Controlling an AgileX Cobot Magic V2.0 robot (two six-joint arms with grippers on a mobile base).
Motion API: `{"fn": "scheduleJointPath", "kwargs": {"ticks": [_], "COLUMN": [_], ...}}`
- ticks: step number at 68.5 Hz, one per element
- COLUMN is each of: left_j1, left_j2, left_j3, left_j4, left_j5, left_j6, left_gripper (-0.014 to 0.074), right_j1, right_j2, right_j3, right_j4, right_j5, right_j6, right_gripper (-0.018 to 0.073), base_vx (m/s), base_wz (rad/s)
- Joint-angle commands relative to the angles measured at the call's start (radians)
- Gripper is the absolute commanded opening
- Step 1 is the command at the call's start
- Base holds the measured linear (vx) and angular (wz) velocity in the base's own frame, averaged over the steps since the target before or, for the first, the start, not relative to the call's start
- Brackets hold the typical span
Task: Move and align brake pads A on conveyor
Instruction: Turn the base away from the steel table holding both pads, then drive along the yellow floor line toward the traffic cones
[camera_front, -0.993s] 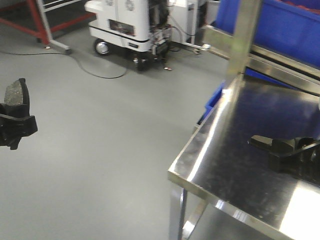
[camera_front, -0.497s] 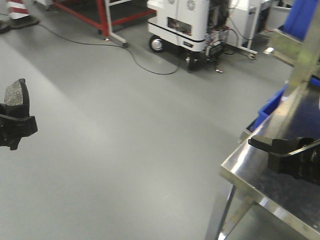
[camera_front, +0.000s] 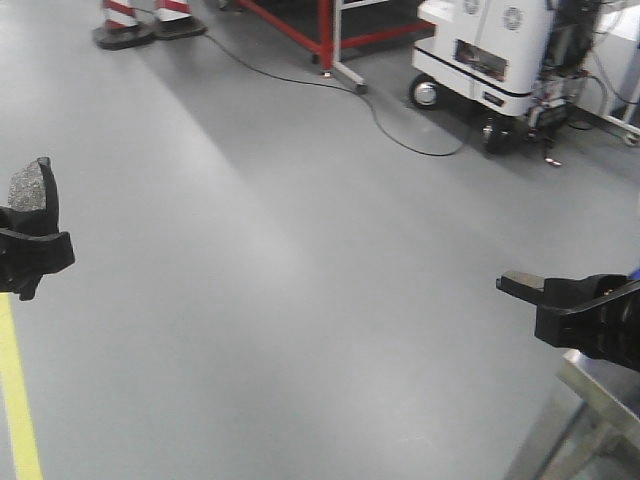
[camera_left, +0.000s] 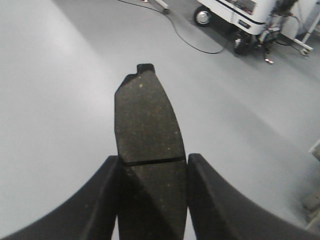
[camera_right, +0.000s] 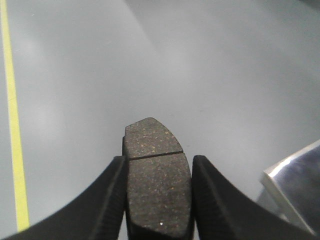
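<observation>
Both arms hang over grey floor, and each holds one of the brake pads A. My left gripper (camera_front: 28, 255) is at the left edge of the front view, shut on a dark speckled pad (camera_front: 30, 186) that sticks up out of it. In the left wrist view that pad (camera_left: 146, 120) stands between the fingers of the left gripper (camera_left: 152, 167), its centre groove level with the fingertips. My right gripper (camera_front: 545, 298) is at the right edge, shut on a second pad (camera_right: 155, 172); the right gripper (camera_right: 157, 167) clamps its long sides. The conveyor is out of view.
A corner of the shiny steel table (camera_front: 598, 385) shows at bottom right, and again in the right wrist view (camera_right: 295, 182). A white wheeled machine (camera_front: 495, 50), a red frame (camera_front: 325, 30), a floor cable (camera_front: 385, 115) and striped cone bases (camera_front: 125, 25) stand far off. A yellow floor line (camera_front: 15, 400) runs along the left.
The whole scene has slid to the right in the front view: the steel table has almost left the frame and the yellow line and cones have come in. Both grippers still hold their pads.
</observation>
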Motion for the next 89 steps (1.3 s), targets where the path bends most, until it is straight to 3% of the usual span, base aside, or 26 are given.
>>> {"fn": "scheduleJointPath", "kwargs": {"ticks": [1,89], "left_j1": [-0.004,-0.004], "left_j2": [-0.012,-0.012], "left_j3": [-0.032,-0.032], "left_j4": [0.035,0.035], "left_j5": [-0.065,-0.065], "left_j6": [-0.004,-0.004], "left_gripper": [0.0129,0.0129], "right_j1": [-0.003,-0.003], "right_j2": [-0.011,-0.011], "right_j3": [-0.029,-0.029], "right_j4": [-0.032,-0.032], "right_j5": [-0.077,-0.076], "right_j6": [-0.003,-0.003], "right_gripper": [0.0077,0.0077], "base_vx": [0.02,0.18], "base_wz": [0.43,0.33]}}
